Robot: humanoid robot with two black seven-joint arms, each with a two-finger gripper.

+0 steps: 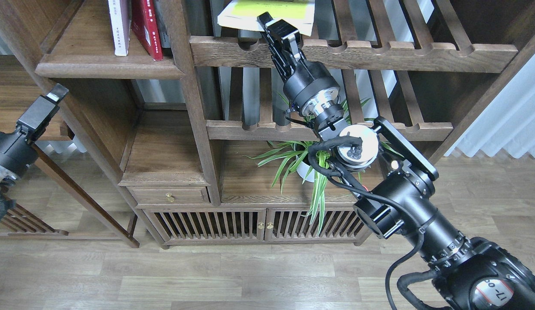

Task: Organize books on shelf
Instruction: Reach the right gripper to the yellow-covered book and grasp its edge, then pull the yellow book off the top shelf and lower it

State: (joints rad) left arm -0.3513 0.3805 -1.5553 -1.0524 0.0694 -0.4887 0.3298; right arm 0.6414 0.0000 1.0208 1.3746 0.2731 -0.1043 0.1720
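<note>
The right gripper [279,31] grips the green book [267,13] off the rack [379,54]; next, stand it beside the red book [145,26] (left jaws unclear).

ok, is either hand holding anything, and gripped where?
The right hand is shut on the yellow-green book, gripping its white near edge above the slatted rack. The left hand holds nothing.
</note>
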